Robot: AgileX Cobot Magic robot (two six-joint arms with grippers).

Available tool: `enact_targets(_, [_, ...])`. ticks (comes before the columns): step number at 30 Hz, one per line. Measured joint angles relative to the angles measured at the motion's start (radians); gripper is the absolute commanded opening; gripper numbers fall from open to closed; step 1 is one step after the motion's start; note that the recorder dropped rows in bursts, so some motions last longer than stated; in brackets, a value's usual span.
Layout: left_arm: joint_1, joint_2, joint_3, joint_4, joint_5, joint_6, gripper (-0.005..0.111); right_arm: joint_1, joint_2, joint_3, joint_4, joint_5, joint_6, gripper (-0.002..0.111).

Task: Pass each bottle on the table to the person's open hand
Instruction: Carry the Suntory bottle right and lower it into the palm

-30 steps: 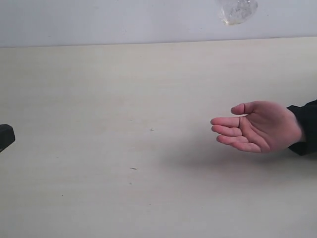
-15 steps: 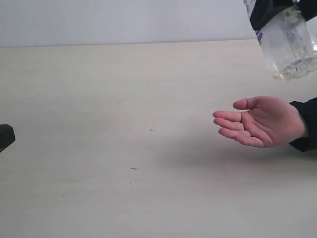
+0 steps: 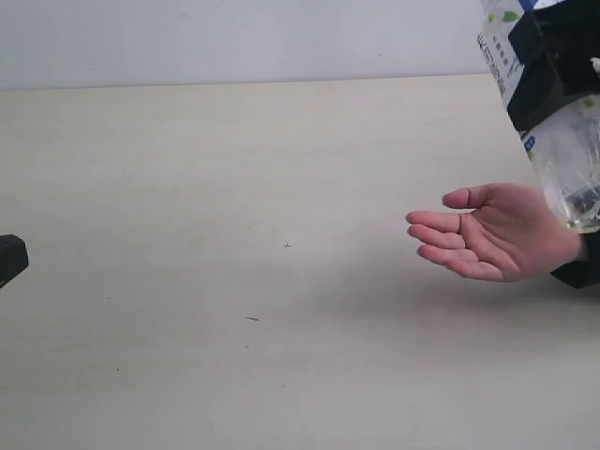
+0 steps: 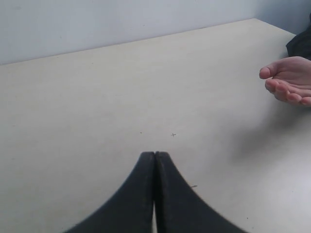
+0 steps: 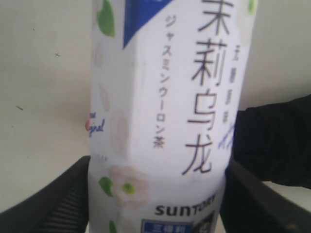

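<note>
Clear plastic, handling: the bottle [image 3: 568, 169] is judged light, since only a little pale liquid sits at its base. The thin walls would likely dent under a hard squeeze. The glossy label [image 5: 194, 97] may be slippery, but nothing about the bottle looks breakable.
Where to hold: the labelled midsection is the sensible spot, firm enough to clamp and leaving the base free for the palm.
Bottle, look: the body is transparent. The wrap is white with a blue wedge, green leaves, pale flowers, dark Chinese and Japanese lettering and the name Suntory. The cap is out of view.
Bottle, place: it hangs tilted, base down, just above the wrist end of the person's open hand [image 3: 497, 234]. The base overlaps the heel of the hand in the exterior view, and whether they touch cannot be told.
Right gripper [image 3: 553, 70]: its jaws stand wide on either side of the label, clamping the bottle above the hand.
Left gripper [image 4: 155, 160]: its fingers are pressed together with nothing between them, and it is well apart from the hand, low over the tabletop [image 3: 234, 169].
Hand: the palm faces up with the fingers slightly curled, held just over the tabletop, and a black sleeve cuff [image 3: 577, 272] shows at the wrist.
Other bottles: none shows beside the hand in any view.
Step, as judged: lower the base into the palm, then release.
</note>
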Motion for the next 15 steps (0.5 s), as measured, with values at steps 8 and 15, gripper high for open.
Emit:
enact_targets(8, [0.0,0.0,0.0,0.0,0.0,0.0,0.0,0.0,0.018,0.089,0.0,-0.067,0.0,0.0])
enact_targets(15, [0.0,0.0,0.0,0.0,0.0,0.0,0.0,0.0,0.086,0.108,0.0,-0.104,0.0,0.0])
